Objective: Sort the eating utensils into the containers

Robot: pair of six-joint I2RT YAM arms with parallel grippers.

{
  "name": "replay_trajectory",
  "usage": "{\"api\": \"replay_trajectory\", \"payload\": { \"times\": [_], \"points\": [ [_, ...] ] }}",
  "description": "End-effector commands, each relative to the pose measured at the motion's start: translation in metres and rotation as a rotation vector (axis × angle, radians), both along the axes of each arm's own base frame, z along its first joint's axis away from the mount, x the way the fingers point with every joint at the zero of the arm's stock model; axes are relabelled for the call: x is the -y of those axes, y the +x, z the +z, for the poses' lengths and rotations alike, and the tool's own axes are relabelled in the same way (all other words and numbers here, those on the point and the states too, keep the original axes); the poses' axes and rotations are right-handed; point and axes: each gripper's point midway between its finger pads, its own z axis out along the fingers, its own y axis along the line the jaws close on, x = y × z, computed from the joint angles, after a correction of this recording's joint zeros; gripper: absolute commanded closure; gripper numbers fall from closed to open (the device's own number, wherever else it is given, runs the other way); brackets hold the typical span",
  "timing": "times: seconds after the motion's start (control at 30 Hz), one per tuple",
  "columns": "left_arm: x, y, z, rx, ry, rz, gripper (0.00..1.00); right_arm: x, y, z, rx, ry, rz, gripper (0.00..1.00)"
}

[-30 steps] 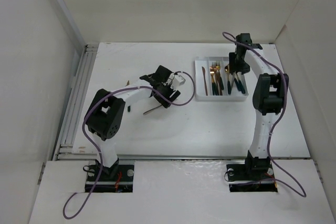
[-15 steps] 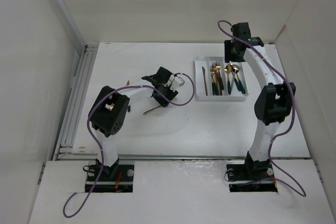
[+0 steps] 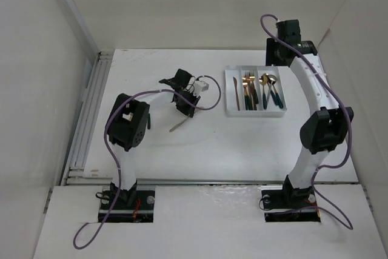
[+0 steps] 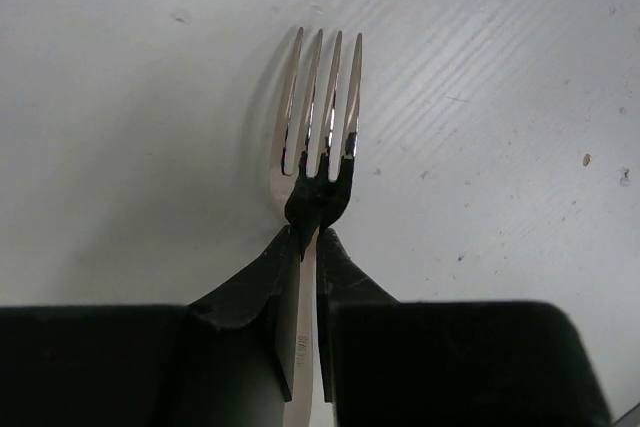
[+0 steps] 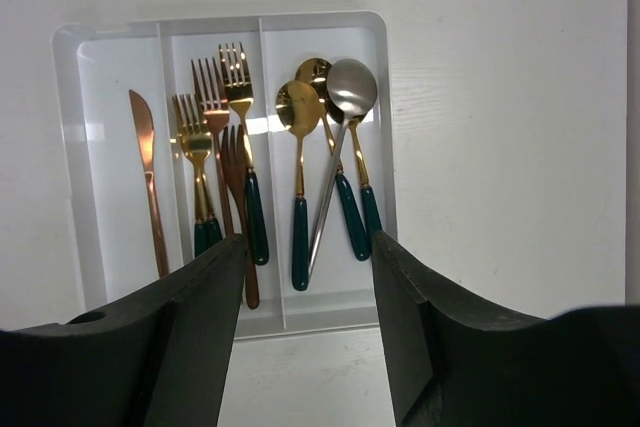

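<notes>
My left gripper [image 4: 310, 237] is shut on the neck of a silver fork [image 4: 320, 97]; its tines point away from me just over the white table. In the top view the left gripper [image 3: 183, 108] is at mid-table and the fork's handle [image 3: 177, 127] sticks out toward the near edge. The white three-compartment tray [image 3: 254, 113] lies at the right. It holds a copper knife [image 5: 148, 167] in the left slot, forks [image 5: 232, 137] in the middle and spoons [image 5: 325, 137] in the right. My right gripper [image 5: 310, 242] hangs open and empty above the tray [image 5: 330, 19], at its far end [image 3: 276, 53].
White walls enclose the table on the left, back and right. A metal rail [image 3: 91, 113] runs along the left edge. Purple cables [image 3: 212, 98] loop off both arms.
The left gripper has shut on the silver fork and turned slightly. The right arm has risen and drawn back from the tray toward the far wall.
</notes>
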Motion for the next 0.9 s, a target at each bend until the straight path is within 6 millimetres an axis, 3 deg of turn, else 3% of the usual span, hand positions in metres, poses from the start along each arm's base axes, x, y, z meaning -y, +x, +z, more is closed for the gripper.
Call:
{"api": "replay_trajectory", "payload": {
  "times": [0.0, 0.03, 0.07, 0.1, 0.17, 0.2, 0.23, 0.27, 0.3, 0.33, 0.37, 0.4, 0.43, 0.47, 0.57, 0.6, 0.67, 0.77, 0.87],
  "points": [
    [-0.001, 0.017, 0.036, -0.036, -0.1, 0.059, 1.0, -0.01, -0.011, 0.029, 0.066, 0.037, 0.01, 0.41],
    [-0.001, 0.023, 0.046, -0.033, -0.121, 0.073, 1.0, -0.016, -0.015, 0.027, 0.058, 0.036, 0.025, 0.41],
    [-0.001, 0.029, 0.059, -0.021, -0.147, 0.088, 1.0, -0.023, -0.016, 0.041, 0.106, 0.062, 0.035, 0.37],
    [-0.001, 0.044, 0.085, 0.016, -0.202, 0.107, 1.0, -0.028, -0.018, 0.046, 0.127, 0.075, 0.039, 0.0],
    [0.001, 0.056, 0.112, 0.03, -0.267, 0.158, 1.0, -0.059, -0.027, 0.048, 0.147, 0.14, 0.118, 0.0],
    [0.001, 0.062, 0.123, 0.038, -0.293, 0.176, 1.0, -0.073, -0.031, 0.07, 0.225, 0.206, 0.148, 0.0],
    [0.005, 0.072, 0.151, 0.079, -0.344, 0.179, 1.0, -0.097, -0.038, 0.078, 0.245, 0.294, 0.233, 0.0],
    [0.003, 0.079, 0.164, 0.086, -0.374, 0.208, 1.0, -0.119, -0.049, 0.064, 0.224, 0.353, 0.292, 0.0],
    [0.005, 0.083, 0.182, 0.114, -0.398, 0.214, 1.0, -0.137, -0.054, 0.099, 0.349, 0.456, 0.341, 0.0],
    [0.003, 0.092, 0.205, 0.153, -0.433, 0.224, 1.0, -0.167, -0.069, 0.104, 0.363, 0.535, 0.432, 0.0],
    [0.002, 0.096, 0.223, 0.179, -0.469, 0.229, 1.0, -0.181, -0.075, 0.107, 0.389, 0.582, 0.462, 0.0],
    [0.005, 0.1, 0.235, 0.188, -0.5, 0.251, 1.0, -0.192, -0.082, 0.088, 0.372, 0.614, 0.47, 0.0],
    [0.003, 0.102, 0.251, 0.207, -0.536, 0.252, 1.0, -0.206, -0.084, 0.102, 0.427, 0.676, 0.489, 0.0],
    [0.007, 0.097, 0.27, 0.224, -0.579, 0.231, 1.0, -0.228, -0.096, 0.102, 0.416, 0.707, 0.531, 0.0],
    [0.014, 0.086, 0.303, 0.252, -0.673, 0.193, 1.0, -0.274, -0.097, 0.087, 0.347, 0.746, 0.627, 0.0],
    [0.016, 0.082, 0.307, 0.248, -0.691, 0.178, 1.0, -0.294, -0.104, 0.099, 0.351, 0.757, 0.702, 0.01],
    [0.02, 0.074, 0.32, 0.252, -0.724, 0.132, 1.0, -0.31, -0.098, 0.089, 0.32, 0.756, 0.735, 0.01],
    [0.024, 0.059, 0.333, 0.224, -0.765, 0.074, 1.0, -0.329, -0.096, 0.1, 0.331, 0.789, 0.806, 0.04],
    [0.022, 0.049, 0.344, 0.216, -0.794, 0.041, 1.0, -0.335, -0.093, 0.11, 0.35, 0.802, 0.833, 0.08]
  ]
}}
